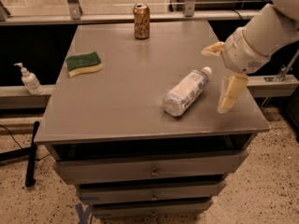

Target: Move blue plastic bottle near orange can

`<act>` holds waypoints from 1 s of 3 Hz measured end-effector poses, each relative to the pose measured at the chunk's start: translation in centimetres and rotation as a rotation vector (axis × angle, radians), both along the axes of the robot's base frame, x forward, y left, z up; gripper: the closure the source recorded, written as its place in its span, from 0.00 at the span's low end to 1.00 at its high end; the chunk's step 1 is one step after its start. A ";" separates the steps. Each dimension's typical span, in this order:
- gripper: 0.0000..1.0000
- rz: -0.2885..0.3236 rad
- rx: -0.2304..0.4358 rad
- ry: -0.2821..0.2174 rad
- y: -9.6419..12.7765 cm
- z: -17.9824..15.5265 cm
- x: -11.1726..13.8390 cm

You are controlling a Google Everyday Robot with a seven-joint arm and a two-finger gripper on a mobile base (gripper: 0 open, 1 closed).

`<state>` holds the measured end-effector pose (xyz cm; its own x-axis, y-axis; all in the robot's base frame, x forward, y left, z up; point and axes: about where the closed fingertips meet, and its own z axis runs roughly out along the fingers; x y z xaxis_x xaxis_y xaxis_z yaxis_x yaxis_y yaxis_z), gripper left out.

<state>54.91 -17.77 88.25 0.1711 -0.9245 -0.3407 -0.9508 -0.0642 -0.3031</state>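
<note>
The blue plastic bottle (186, 91) lies on its side on the grey cabinet top (131, 78), right of centre, with its white cap pointing to the back right. The orange can (141, 20) stands upright at the far edge of the top, well apart from the bottle. My gripper (221, 74) hangs over the right part of the top, just right of the bottle's cap end. Its two cream fingers are spread apart and hold nothing. One finger (231, 92) points down towards the top, the other (212, 49) points left.
A green and yellow sponge (83, 63) lies on the left part of the top. A small white pump-dispenser bottle (29, 79) stands on a ledge left of the cabinet. Drawers sit below the top. A rail and glass run behind the far edge.
</note>
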 end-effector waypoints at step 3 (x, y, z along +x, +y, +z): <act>0.18 0.142 0.053 0.054 5.5 -3.8 2.2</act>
